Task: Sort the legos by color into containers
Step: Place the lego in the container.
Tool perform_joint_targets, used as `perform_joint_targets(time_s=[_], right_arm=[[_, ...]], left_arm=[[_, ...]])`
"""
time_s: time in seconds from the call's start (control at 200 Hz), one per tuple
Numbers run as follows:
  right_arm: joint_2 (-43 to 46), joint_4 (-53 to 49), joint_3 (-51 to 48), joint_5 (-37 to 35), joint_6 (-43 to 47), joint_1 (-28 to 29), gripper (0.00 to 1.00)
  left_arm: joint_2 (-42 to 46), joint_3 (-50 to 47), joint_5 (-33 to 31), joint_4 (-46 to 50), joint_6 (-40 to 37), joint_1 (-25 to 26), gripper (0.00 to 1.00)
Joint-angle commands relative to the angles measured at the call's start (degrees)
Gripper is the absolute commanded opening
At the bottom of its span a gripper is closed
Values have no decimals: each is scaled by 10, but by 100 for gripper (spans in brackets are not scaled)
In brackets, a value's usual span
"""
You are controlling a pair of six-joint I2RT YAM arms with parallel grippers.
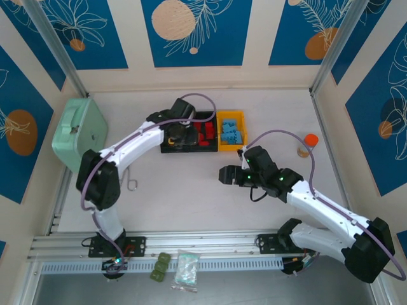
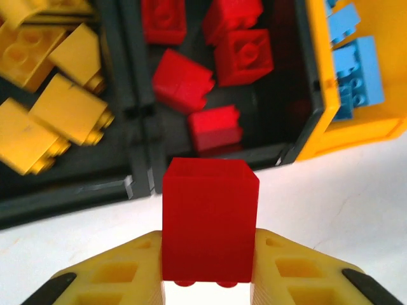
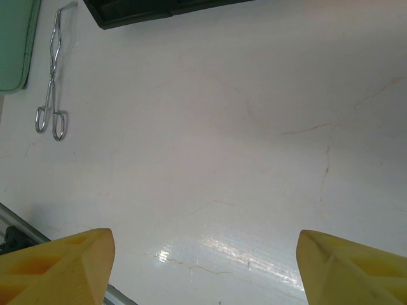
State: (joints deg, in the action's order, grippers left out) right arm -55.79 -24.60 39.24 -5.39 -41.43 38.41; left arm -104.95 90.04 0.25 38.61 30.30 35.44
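**Left gripper clamped on a red lego at the containers**

Left gripper (image 2: 210, 270) was closed tight on one red lego (image 2: 210, 222). Its yellow fingers (image 2: 121, 279) pressed against two opposite sides, and the hollow end faced the bins. The held piece sat at the near wall of the containers (image 1: 191, 149), in line with the middle black bin (image 2: 289, 155), which held loose red legos (image 2: 245, 54). The left black bin (image 2: 76, 200) held yellow legos (image 2: 67, 108). The yellow-orange bin (image 2: 356, 130) held blue legos (image 2: 359, 70).

Right gripper (image 3: 206, 260) stood wide apart and empty over bare table (image 3: 254, 127), well apart from the bins. Metal tongs (image 3: 49, 95) lay near the mint green case (image 1: 79, 130).
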Motion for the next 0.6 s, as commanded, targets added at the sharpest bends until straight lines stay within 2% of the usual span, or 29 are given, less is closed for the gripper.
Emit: perform_joint_targets(time_s=[0.0,0.205,0.395,0.45,0.54,0.595], right_arm=[[23,-25,-16,-11,-20,-4,76],[62,-49,-33,-23,-35,-6,76],[76,-59,-39,-22,-39,-14,76],[75,-59,-39,-20,-39,-16,76],[72,-56,-39,-19,-39,-17,76],[69,-53,-39,-17,-39,-17,76]], left_arm=[[-53,62,11,31,-2,8,30],[-138,145,26,45,-3,14,30],[-179,182,26,50,-8,23,30],[-185,189,24,51,-9,24,34],[-187,198,18,58,-12,26,48],[-180,197,17,59,-13,27,54]])
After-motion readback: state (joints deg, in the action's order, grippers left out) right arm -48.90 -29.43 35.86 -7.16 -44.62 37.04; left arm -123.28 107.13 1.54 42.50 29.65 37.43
